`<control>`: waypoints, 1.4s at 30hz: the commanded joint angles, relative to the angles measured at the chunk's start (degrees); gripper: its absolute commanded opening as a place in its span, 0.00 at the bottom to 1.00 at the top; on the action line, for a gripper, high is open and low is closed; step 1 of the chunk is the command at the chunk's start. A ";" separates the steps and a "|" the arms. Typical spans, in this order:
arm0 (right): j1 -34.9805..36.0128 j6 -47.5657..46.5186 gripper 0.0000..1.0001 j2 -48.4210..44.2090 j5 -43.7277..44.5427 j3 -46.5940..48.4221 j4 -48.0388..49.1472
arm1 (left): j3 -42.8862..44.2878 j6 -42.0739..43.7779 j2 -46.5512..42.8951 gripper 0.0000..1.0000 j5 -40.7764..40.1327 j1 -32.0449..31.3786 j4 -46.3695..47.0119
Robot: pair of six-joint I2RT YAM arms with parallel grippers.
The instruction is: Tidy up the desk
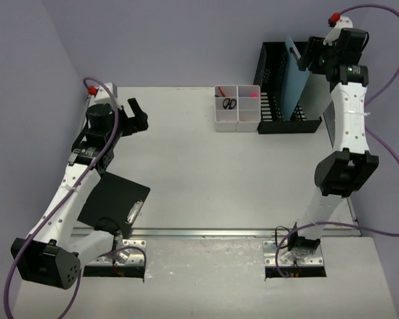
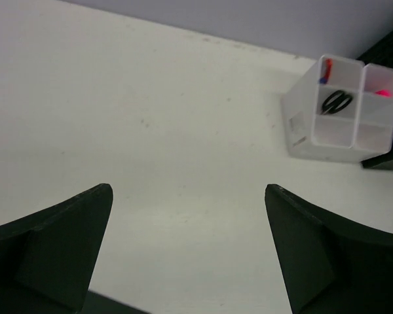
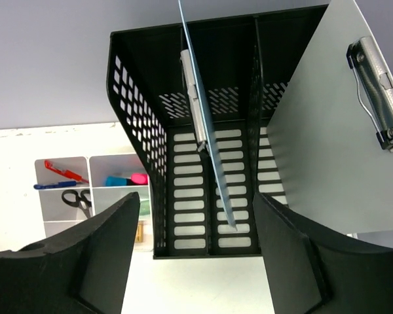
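both jaws are gaping empty; blue clipboard (image 3: 206, 131) is standing in the far-right rack (image 3: 134, 144), black clipboard (image 1: 110, 199) is lying unfiled at table's (image 1: 199, 179) near-left corner.

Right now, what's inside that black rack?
A blue clipboard stands on edge in the rack; a grey one on its right. The fingers hide the grey one's foot.

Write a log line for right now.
left hand: open, empty | right hand: open, above black mesh file rack | black clipboard: flat on off-white desk
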 commanded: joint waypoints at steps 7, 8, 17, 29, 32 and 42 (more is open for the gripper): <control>-0.53 -2.96 0.71 -7.55 -2.01 -0.11 6.49 | -2.15 22.25 2.07 0.80 -1.54 1.39 -27.25; -0.44 -3.31 0.71 -8.52 -2.27 -2.03 6.93 | -1.01 23.66 3.11 0.79 0.21 1.66 -28.14; -0.44 -5.77 0.71 -15.64 -3.42 -10.22 9.13 | -2.39 34.92 17.25 0.80 -0.83 0.88 -39.57; -0.44 -6.74 0.69 -16.88 -3.41 -14.00 11.15 | -14.78 40.63 19.03 0.65 3.48 -9.75 -40.36; -0.44 -6.66 0.69 -16.79 -3.33 -14.00 11.24 | -15.15 41.16 20.26 0.63 3.83 -10.12 -39.84; -0.44 -7.10 0.69 -17.05 -3.41 -14.88 11.59 | -16.12 41.52 29.65 0.57 6.20 -11.17 -36.59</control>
